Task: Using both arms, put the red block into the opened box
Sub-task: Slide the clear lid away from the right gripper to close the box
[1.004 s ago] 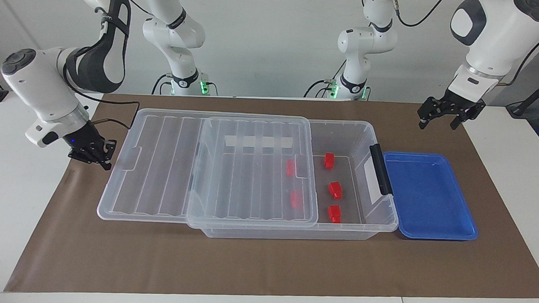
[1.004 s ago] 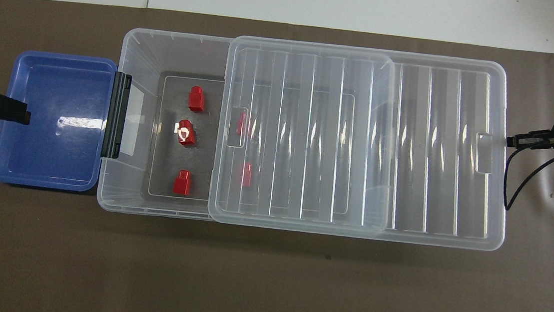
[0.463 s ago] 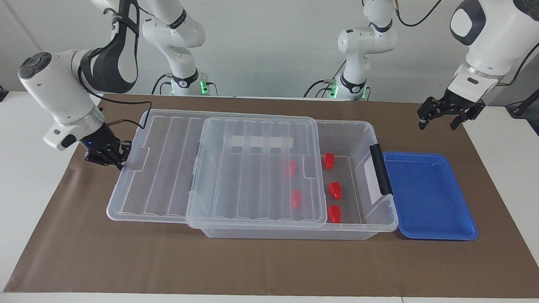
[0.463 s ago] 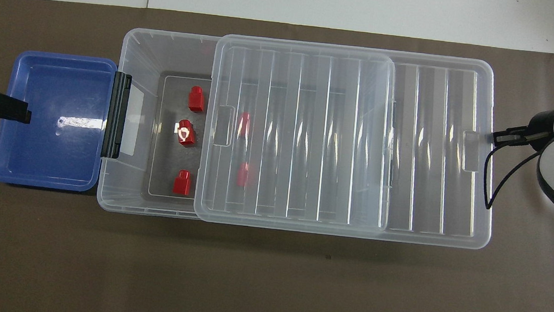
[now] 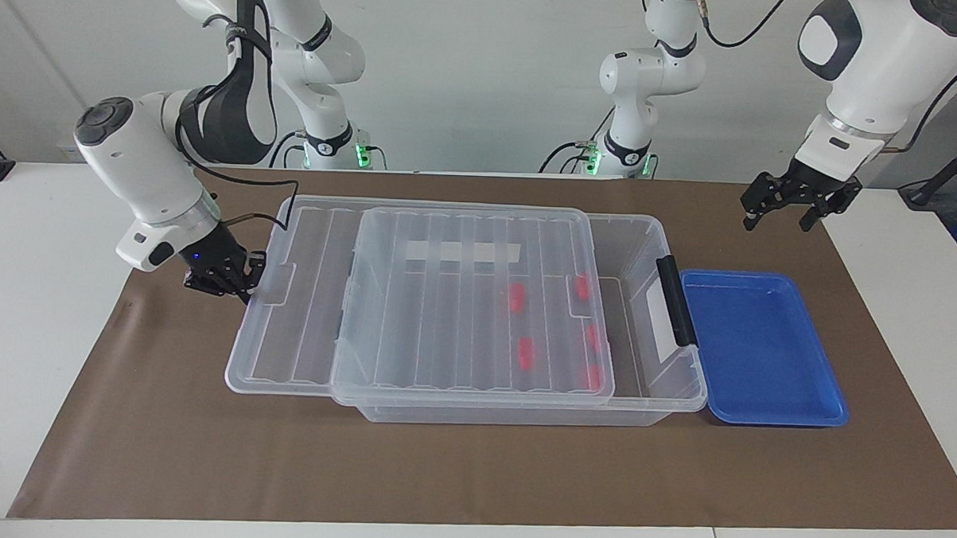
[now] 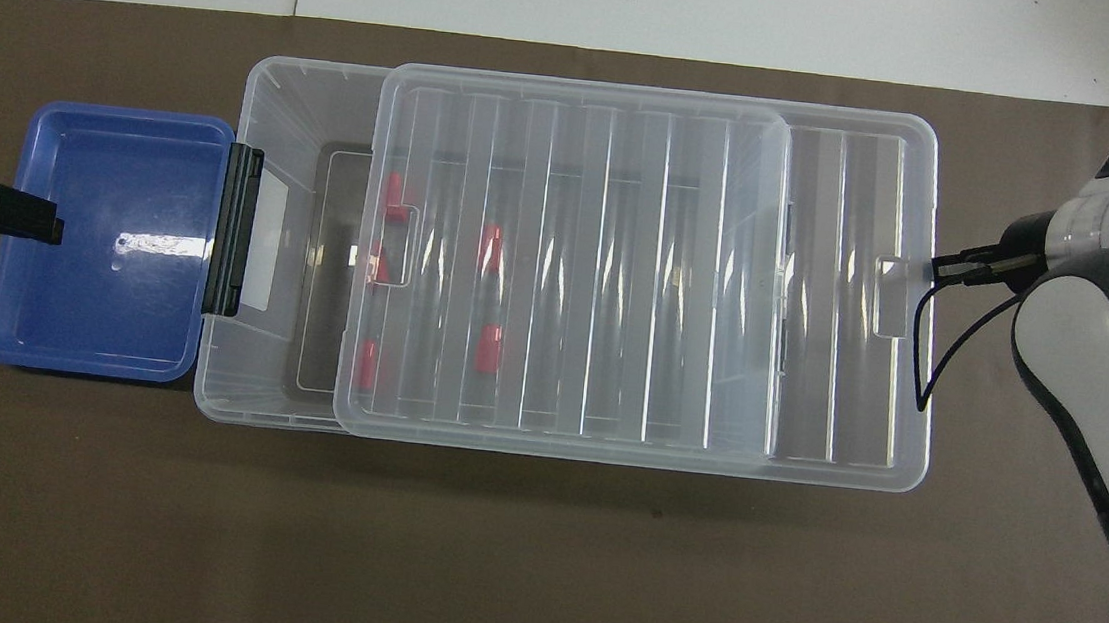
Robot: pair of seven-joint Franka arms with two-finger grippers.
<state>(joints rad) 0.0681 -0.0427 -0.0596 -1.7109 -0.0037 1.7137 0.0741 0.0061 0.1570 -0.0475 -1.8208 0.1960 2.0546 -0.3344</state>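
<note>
The clear box point(image 5: 646, 255) point(image 6: 302, 99) stands mid-table with its ribbed lid point(image 5: 461, 316) point(image 6: 619, 267) lying flat on top, overhanging toward the right arm's end. Only a strip by the black clip handle point(image 5: 675, 300) point(image 6: 232, 228) is uncovered. Several red blocks point(image 5: 516, 298) point(image 6: 490, 246) lie on the box floor and show through the lid. My right gripper point(image 5: 237, 286) point(image 6: 942, 270) is shut, its tips pressed against the lid's overhanging end edge. My left gripper point(image 5: 791, 207) point(image 6: 46, 219) hangs open in the air over the blue tray's outer rim, holding nothing.
A shallow blue tray point(image 5: 762, 350) point(image 6: 93, 311) sits against the box's handle end with nothing in it. A brown mat point(image 5: 471, 476) covers the table. My two arms' green-lit bases point(image 5: 324, 136) point(image 5: 626, 139) stand at the robots' end.
My right gripper has pushed the lid toward the left arm's end. The lid now covers the red blocks that lay uncovered. The left arm has not moved.
</note>
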